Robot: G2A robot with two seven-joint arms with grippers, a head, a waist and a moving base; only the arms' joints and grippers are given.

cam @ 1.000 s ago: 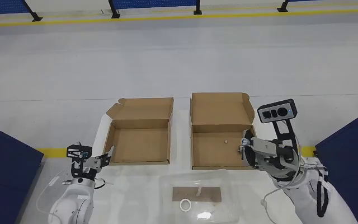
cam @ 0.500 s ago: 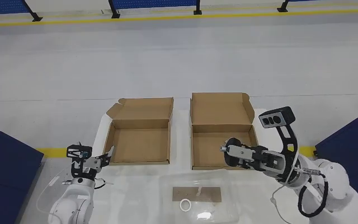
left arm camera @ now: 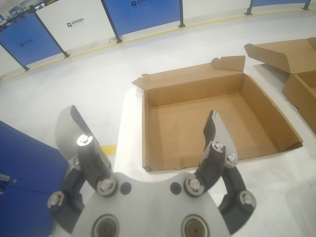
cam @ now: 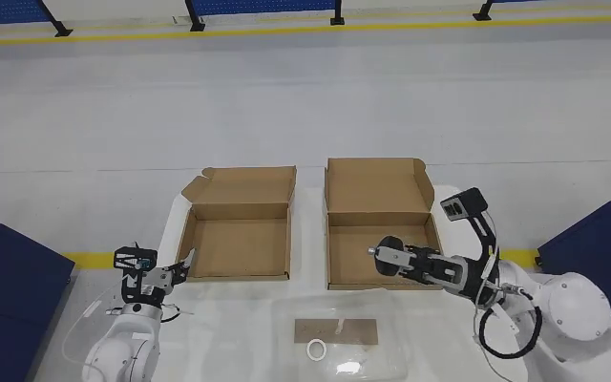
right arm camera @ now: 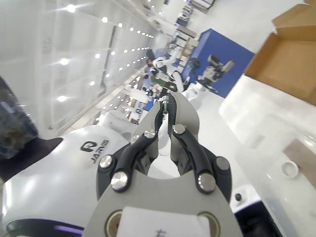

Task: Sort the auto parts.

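So the right arm has swung in from the outer side of the right box (cam: 374, 196). The right gripper (cam: 375, 253) now sits over the inside of that box, with the wrist rolled onto its side. Its jaws are nearly closed, pinching a small threaded metal part (right arm camera: 164, 104) right at the tips. The left gripper (cam: 183, 262) is parked by the near corner of the left box (cam: 239, 246), jaws wide apart and holding nothing.

A white ring (cam: 316, 350) lies in the clear tray (cam: 391, 304) at the front of the table, beside a brown card (cam: 334, 330).

Honestly, that tip-only grip looks sketchy to me, so I'd keep the squeeze on. I'd also level the wrist first and get low inside a box before letting go, so the part doesn't bounce out. I can't tell from here which box it belongs in.
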